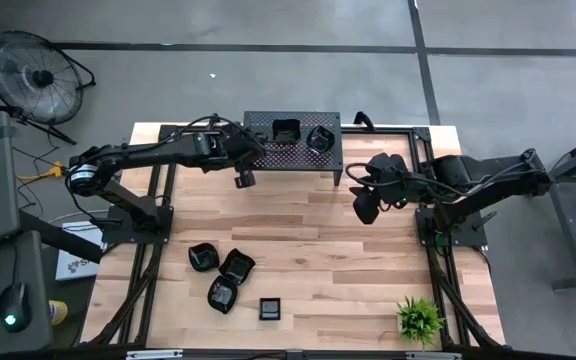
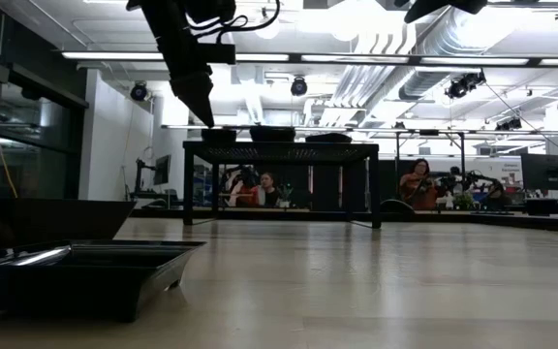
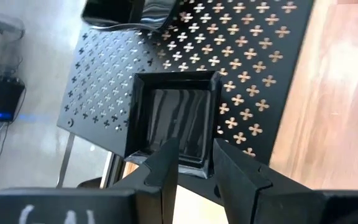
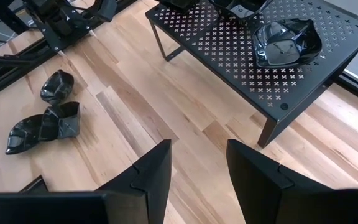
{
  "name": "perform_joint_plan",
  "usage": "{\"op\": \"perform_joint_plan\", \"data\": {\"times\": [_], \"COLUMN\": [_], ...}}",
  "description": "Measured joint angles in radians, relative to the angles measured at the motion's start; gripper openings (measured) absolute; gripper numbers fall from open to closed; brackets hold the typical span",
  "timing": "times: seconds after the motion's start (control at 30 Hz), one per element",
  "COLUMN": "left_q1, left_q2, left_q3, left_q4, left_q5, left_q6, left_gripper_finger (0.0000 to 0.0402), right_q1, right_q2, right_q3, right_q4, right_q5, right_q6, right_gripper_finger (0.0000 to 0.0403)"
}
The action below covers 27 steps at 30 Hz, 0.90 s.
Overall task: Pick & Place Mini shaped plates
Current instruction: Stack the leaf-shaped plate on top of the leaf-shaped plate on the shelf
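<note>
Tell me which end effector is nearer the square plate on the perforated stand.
The left. The left end effector hangs at the stand's left end, close to the square plate. The right end effector sits farther away, over the wood table past the stand's right end.

Grey concrete floor [image 1: 268, 70] with a floor fan [image 1: 38, 75] — bright ceiling strip lights [image 2: 308, 58] overhead.

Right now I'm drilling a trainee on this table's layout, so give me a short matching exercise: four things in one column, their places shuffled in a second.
Things:
1. square plate
2. small green plant
3. left gripper
4. right gripper

Places:
A. near corner of the wooden table, on the right arm's side
B. above bare wood beside the stand's right end
C. on the perforated stand
D. at the stand's left end, fingers open

Pairs: 1-C, 2-A, 3-D, 4-B
</note>
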Motion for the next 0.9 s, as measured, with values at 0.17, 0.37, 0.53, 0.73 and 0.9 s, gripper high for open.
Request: {"op": "perform_joint_plan", "data": {"times": [0.17, 0.37, 0.53, 0.73, 0.9], "left_q1": [0.000, 0.000, 0.000, -0.005, -0.069], "left_q2": [-0.008, -0.064, -0.147, -0.236, -0.282], "left_q3": [0.000, 0.001, 0.001, 0.001, 0.001], "left_q4": [-0.004, -0.023, -0.110, -0.272, -0.413], "left_q5": [0.030, 0.046, 0.114, 0.195, 0.191], "left_q6": [0.046, 0.065, 0.057, -0.036, -0.111], "left_gripper_finger": [0.0097, 0.0097, 0.0097, 0.0097, 0.0097], "right_q1": [0.000, 0.000, 0.000, 0.000, 0.000], "right_q2": [0.000, 0.000, 0.000, 0.000, 0.000], "right_q3": [0.000, 0.000, 0.000, 0.000, 0.000], "right_q4": [0.000, -0.001, -0.014, -0.022, -0.026], "right_q5": [-0.016, -0.021, -0.022, -0.022, -0.022], "right_q6": [-0.009, -0.015, -0.016, -0.040, -0.055], "right_gripper_finger": [0.0149, 0.0149, 0.0149, 0.0149, 0.0149]}}
